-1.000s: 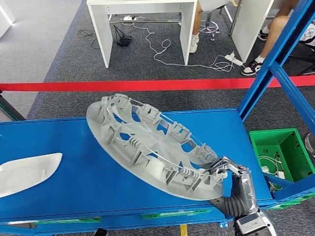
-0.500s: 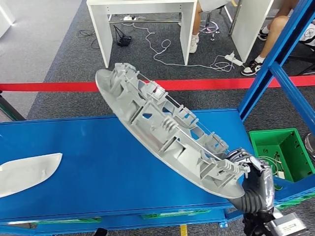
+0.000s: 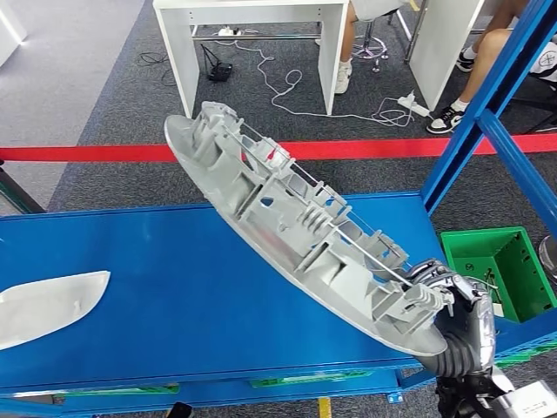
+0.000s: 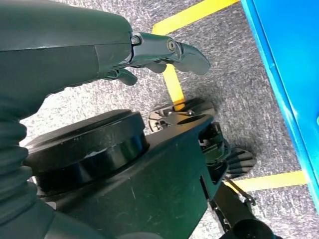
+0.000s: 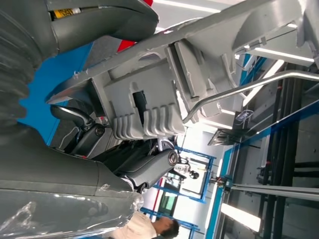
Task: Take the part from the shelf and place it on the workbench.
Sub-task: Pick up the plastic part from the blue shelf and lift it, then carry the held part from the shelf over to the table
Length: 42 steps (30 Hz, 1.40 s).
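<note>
Fingers of our right hand clamp the rim of the grey wheel cover, tilted above the blue workbench; our left hand holds nothing, fingers loosely extended.

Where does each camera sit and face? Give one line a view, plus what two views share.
Head view: high on the body, looking forward and down at the blue workbench; right hand grips the grey part.
Left wrist view: behind the hanging left hand, facing carpet and yellow floor tape.
Right wrist view: behind the right hand, facing the part's ribbed underside.
Shared: head and right wrist views both show the part.
</note>
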Each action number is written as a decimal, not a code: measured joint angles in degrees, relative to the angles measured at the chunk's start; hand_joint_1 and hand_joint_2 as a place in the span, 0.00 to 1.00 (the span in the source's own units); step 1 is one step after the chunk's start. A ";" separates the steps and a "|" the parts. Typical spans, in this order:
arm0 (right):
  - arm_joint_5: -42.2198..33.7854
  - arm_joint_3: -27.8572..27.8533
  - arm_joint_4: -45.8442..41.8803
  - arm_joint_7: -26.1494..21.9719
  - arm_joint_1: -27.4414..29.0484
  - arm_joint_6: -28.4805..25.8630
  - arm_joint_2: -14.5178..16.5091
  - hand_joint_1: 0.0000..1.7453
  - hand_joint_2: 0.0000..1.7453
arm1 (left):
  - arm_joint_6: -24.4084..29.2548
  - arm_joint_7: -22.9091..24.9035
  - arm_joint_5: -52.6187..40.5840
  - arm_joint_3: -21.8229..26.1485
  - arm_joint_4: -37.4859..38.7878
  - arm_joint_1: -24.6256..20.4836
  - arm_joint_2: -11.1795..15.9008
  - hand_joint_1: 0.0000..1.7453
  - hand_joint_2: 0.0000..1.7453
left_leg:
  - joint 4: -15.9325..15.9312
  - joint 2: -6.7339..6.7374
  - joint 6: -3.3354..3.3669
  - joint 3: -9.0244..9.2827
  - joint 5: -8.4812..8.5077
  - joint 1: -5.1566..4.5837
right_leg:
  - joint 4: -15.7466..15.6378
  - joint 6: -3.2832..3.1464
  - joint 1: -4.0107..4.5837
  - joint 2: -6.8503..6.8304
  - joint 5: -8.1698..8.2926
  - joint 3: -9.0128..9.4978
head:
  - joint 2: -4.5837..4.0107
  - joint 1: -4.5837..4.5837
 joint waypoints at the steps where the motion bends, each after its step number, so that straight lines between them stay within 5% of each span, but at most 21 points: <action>1: 0.01 -0.04 -0.10 0.02 0.02 0.09 0.01 1.00 1.00 | 0.06 -0.30 0.22 0.00 0.00 0.00 0.00 0.00 1.00 | 0.00 0.00 0.00 0.00 0.00 0.00 | 0.00 0.00 0.00 0.00 0.00 0.00 | 0.00 -0.01; 17: 0.66 -0.49 -0.59 0.74 0.11 0.91 0.01 1.00 1.00 | 0.13 -0.66 1.96 0.36 0.00 -0.01 -0.01 0.00 1.00 | 0.13 0.00 0.11 -0.03 -0.07 -0.08 | -0.08 0.09 -0.11 0.00 0.06 0.02 | 0.00 -0.01; 24: 0.85 -0.50 -1.02 0.60 0.13 2.12 -0.02 1.00 1.00 | 0.37 -0.77 2.19 0.74 0.00 -0.08 -0.04 0.00 1.00 | -0.29 0.08 1.21 -0.11 0.97 -0.12 | -0.48 1.20 -0.41 -0.02 0.46 -0.08 | 0.00 -0.02; 26: 1.03 -0.49 -1.31 0.49 0.12 2.42 -0.03 1.00 1.00 | 1.38 -1.18 1.90 0.79 0.00 -0.20 -0.10 0.00 1.00 | -1.06 0.21 1.56 -0.15 1.84 0.32 | 2.22 1.50 -0.27 -0.14 -1.90 -1.29 | 0.00 0.09; 28: 1.13 -0.47 -1.46 0.38 0.16 2.56 -0.04 1.00 1.00 | 2.29 -1.63 1.69 0.82 0.00 -0.24 -0.13 0.00 1.00 | -1.09 0.34 1.65 -0.40 2.06 0.45 | 9.31 1.69 -0.27 -0.25 -6.05 -3.80 | 0.00 0.15; 30: 1.17 -0.47 -1.52 0.33 0.20 2.58 -0.04 1.00 1.00 | 2.70 -1.76 1.67 0.87 0.00 -0.24 -0.14 0.00 1.00 | -0.92 0.44 1.56 -0.61 2.15 0.51 | 14.69 1.93 -0.35 -0.30 -7.89 -5.29 | 0.00 0.11; 31: 1.18 -0.48 -1.53 0.33 0.20 2.58 -0.04 1.00 1.00 | 2.82 -1.77 1.66 0.90 0.00 -0.25 -0.14 0.00 1.00 | -0.77 0.46 1.45 -0.70 2.15 0.60 | 14.36 2.04 -0.40 -0.33 -7.21 -4.65 | 0.00 0.11; 34: 1.20 -0.48 -1.54 0.32 0.12 2.64 -0.04 1.00 1.00 | 3.06 -1.75 1.55 0.97 -0.01 -0.28 -0.12 0.00 1.00 | 0.05 0.37 0.56 -1.03 1.79 1.04 | 4.48 2.47 -0.52 -0.33 -3.61 1.63 | 0.00 0.21; 36: 1.21 -0.46 -1.62 0.32 0.10 2.70 -0.04 1.00 1.00 | 3.19 -1.74 1.51 1.04 -0.02 -0.30 -0.07 0.00 1.00 | 0.68 0.20 -0.29 -1.53 1.71 0.99 | 1.22 1.97 -0.37 -0.09 -3.57 3.55 | 0.00 0.34; 39: 1.22 -0.50 -1.70 0.34 0.10 2.73 -0.04 1.00 1.00 | 3.19 -1.73 1.52 1.10 -0.02 -0.32 -0.04 0.00 1.00 | 1.34 0.09 -1.25 -2.44 1.71 0.99 | 1.52 0.19 -0.24 0.02 -3.45 2.49 | 0.00 0.18; 42: 1.22 -0.55 -1.72 0.33 0.03 2.74 -0.04 1.00 1.00 | 3.10 -1.71 1.52 1.13 -0.02 -0.37 -0.09 0.00 1.00 | 7.13 0.23 -1.83 -5.27 -3.07 1.07 | 1.51 -1.32 -0.16 -0.18 -2.55 1.05 | 0.00 -0.01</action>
